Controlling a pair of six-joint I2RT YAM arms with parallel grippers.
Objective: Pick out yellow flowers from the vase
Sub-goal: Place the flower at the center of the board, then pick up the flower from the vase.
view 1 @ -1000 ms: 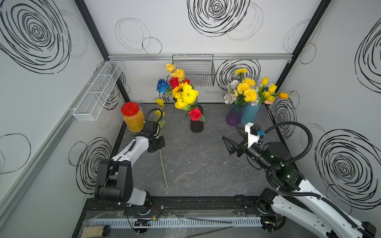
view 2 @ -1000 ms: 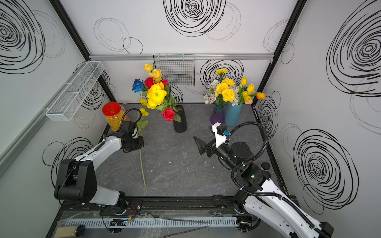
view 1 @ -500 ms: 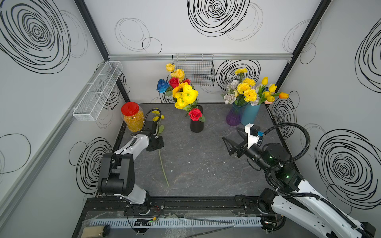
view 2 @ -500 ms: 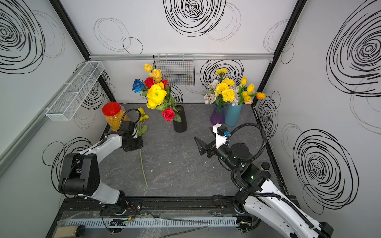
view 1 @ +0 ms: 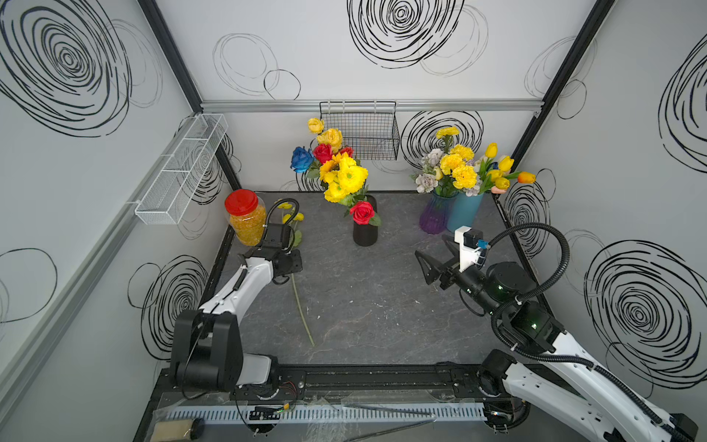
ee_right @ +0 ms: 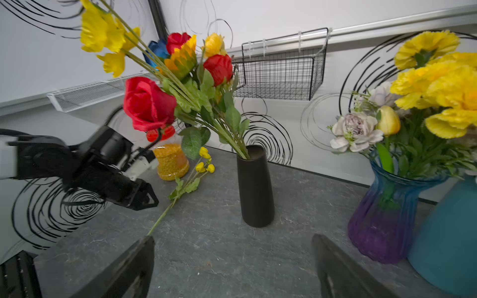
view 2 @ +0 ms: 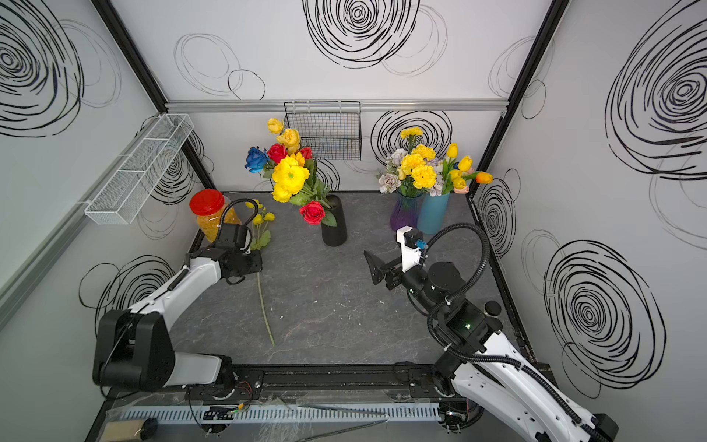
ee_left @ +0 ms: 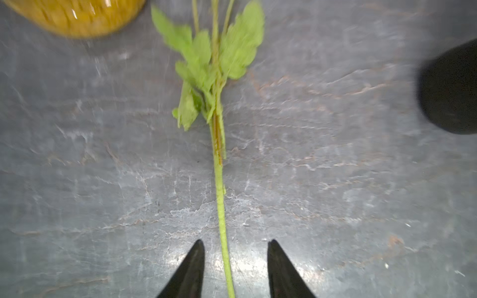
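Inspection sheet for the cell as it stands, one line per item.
Surface: grey slate-look table.
Job's things: yellow flowers standing in the black vase among red roses and a blue rose; one yellow sprig lying on the table.
Clutter: red-lidded jar; purple vase and blue vase holding more flowers.
Grippers: left gripper open, jaws either side of the sprig's stem, not touching; right gripper open, empty.
Cables: black hose looping over the right arm.
Surroundings: black wire basket at the back, white mesh shelf at the left.

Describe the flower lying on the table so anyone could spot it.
Find the red-lidded jar at the far-left corner of the table. Beside it, a long green stem with small yellow blooms lies flat. It's the only flower outside a vase.
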